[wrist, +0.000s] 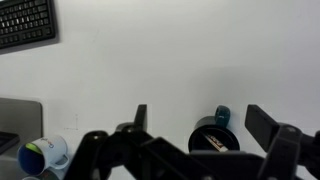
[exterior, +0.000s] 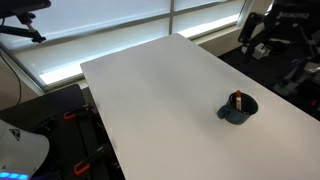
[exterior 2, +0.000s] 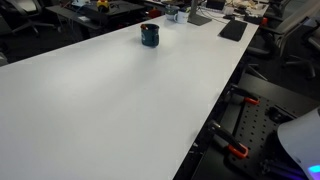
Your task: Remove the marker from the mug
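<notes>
One squat, round, dark blue-grey mug (exterior: 238, 110) with a side handle, upright on one long white tabletop (exterior: 150, 85), close to a long edge. Same mug (exterior 2: 150, 37) visible in both exterior views. One short reddish marker (exterior: 239, 98) with a dark part, standing inside that mug, top poking above the rim. One black robot claw (wrist: 200, 115) in the wrist view, two fingers (wrist: 140, 115) spread wide, gripping nothing. One black keyboard (wrist: 25, 22) at the upper corner there.
</notes>
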